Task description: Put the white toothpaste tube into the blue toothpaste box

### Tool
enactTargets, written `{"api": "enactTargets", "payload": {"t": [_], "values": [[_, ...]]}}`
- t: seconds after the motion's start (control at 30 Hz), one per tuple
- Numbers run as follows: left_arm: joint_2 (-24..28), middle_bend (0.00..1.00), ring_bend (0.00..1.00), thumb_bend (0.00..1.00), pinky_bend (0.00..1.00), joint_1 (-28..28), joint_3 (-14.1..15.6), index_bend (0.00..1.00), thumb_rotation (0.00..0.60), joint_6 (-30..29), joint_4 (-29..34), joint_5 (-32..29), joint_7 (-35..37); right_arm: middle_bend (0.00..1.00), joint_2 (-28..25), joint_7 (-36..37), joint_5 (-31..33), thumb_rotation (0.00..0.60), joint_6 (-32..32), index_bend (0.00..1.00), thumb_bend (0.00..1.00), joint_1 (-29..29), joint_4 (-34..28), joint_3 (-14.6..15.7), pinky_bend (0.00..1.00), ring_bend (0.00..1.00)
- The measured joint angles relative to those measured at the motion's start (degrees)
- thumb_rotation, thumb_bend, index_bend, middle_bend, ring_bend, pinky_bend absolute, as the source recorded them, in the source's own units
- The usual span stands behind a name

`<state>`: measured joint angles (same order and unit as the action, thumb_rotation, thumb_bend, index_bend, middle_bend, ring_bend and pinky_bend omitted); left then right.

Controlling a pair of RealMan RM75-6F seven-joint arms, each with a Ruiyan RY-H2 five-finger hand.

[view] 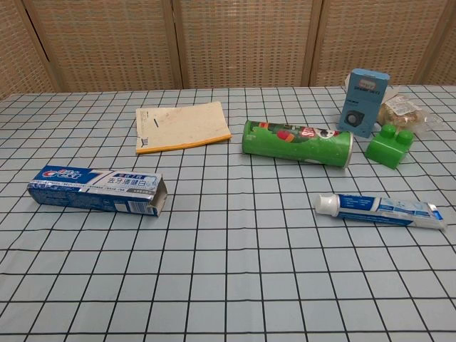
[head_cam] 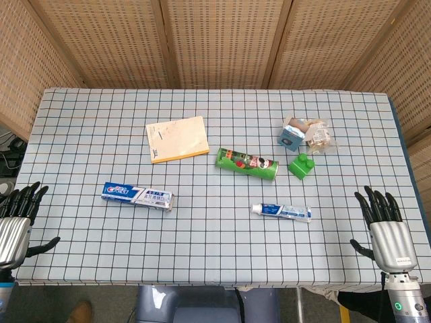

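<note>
Head view: both hands, left and right, spread, empty, at desk edge. Tube lies loose; box open end faces it, ready for insertion.

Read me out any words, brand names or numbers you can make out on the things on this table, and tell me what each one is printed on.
"Crest": on the blue toothpaste box, at its left end.
Chinese characters beside it on the box: too small to read with confidence.
White toothpaste tube: blue print, blurred.
Green can: label unreadable.
Small blue box: print too small.
Yellow notepad: faint marks, illegible.
</note>
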<state>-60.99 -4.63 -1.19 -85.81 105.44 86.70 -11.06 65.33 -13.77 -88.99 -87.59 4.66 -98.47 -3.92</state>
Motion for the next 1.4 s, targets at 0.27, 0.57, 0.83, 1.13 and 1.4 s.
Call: {"api": "enactTargets", "payload": {"t": [0.27,0.57,0.83,1.13,1.4], "values": [[0.09,0.00,0.00,0.00,0.00,0.03,0.05,0.00,0.600,-0.13,-0.32,0.50,0.74,0.02,0.80,1.50,-0.46,0.600,0.73,0.07,0.00,0.42,1.10,0.20,0.00,0.00],[-0.12,0.00,0.00,0.00,0.00,-0.64,-0.75,0.00,0.600,1.14,-0.43,-1.48,0.44,0.23,2.78,1.30,0.80,0.600,10.83,0.24,0.03,6.00,5.14,-0.20,0.18,0.19],[-0.70,0.00,0.00,0.00,0.00,-1.59,-1.90,0.00,0.600,2.90,-0.80,-4.58,-0.44,0.35,8.19,0.95,5.92,0.600,24.29,0.33,0.14,14.51,8.68,-2.52,0.28,0.33],[-0.38,0.00,0.00,0.00,0.00,-2.18,-2.29,0.00,0.600,4.49,-0.77,-6.48,0.29,0.38,17.50,-3.66,12.75,0.600,28.26,0.34,0.22,19.14,14.32,-4.92,0.37,0.37],[-0.38,0.00,0.00,0.00,0.00,-2.42,-2.36,0.00,0.600,4.89,-0.88,-7.11,0.17,0.43,23.64,-6.86,16.67,0.600,29.29,0.38,0.31,21.15,19.42,-5.54,0.47,0.43]]}}
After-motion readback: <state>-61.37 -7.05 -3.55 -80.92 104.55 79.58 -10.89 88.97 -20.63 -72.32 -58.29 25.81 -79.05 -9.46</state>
